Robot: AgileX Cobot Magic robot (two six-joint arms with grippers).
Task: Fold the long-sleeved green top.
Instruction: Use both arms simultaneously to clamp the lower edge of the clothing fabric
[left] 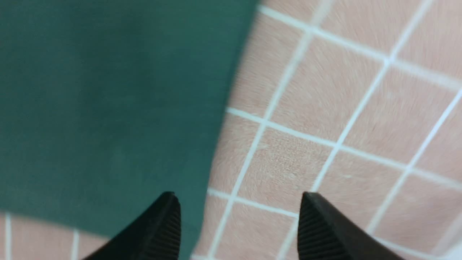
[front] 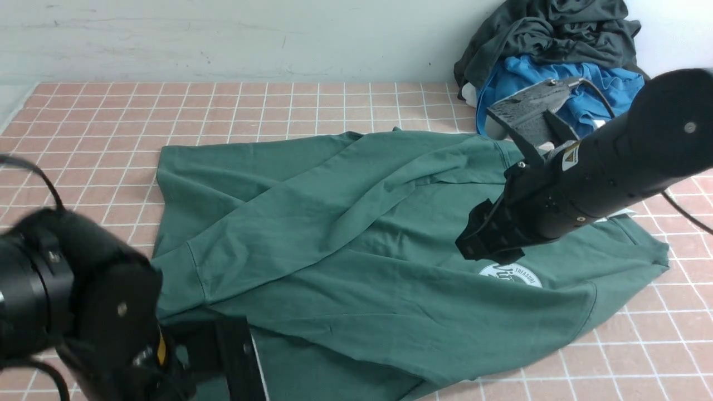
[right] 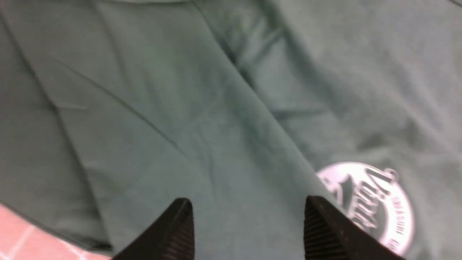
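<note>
The green long-sleeved top (front: 356, 245) lies spread on the pink tiled tabletop, front up, with one sleeve folded diagonally across the body. Its round white logo (front: 512, 274) shows partly under my right arm. My right gripper (front: 483, 245) hovers well above the chest. In the right wrist view it (right: 247, 220) is open and empty over green cloth, with the logo (right: 371, 206) beside one finger. My left gripper (left: 240, 216) is open and empty at the near left. It straddles the top's edge (left: 108, 108) and bare tiles.
A dark grey garment (front: 551, 33) and a bright blue garment (front: 562, 83) are piled at the back right against the wall. Pink tiles (front: 223, 106) show behind and to the left of the top. My left arm (front: 83, 301) fills the near left corner.
</note>
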